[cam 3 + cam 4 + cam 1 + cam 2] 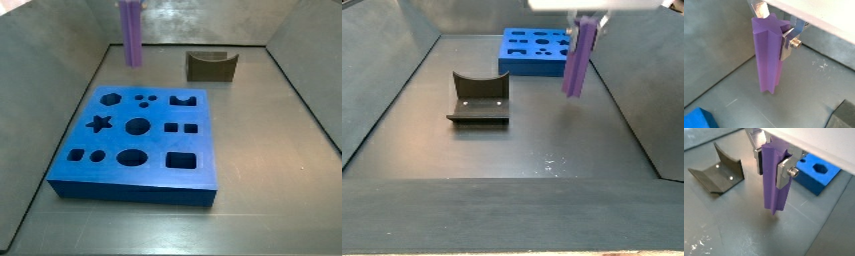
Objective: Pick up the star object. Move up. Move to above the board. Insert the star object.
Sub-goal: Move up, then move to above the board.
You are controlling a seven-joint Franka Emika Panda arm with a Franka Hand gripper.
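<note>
Gripper (771, 159) is clamping its fingers (785, 170) on the upper end of the star object (773, 180), which is hanging upright above the grey floor (502, 150), beside the board (539, 50) and the fixture (478, 100).

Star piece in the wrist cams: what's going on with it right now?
The gripper is shut on the star object, holding it upright by its top end, clear of the floor. In a side view it hangs beyond the board, not above it. The star hole is still empty, and the fixture stands apart.
</note>
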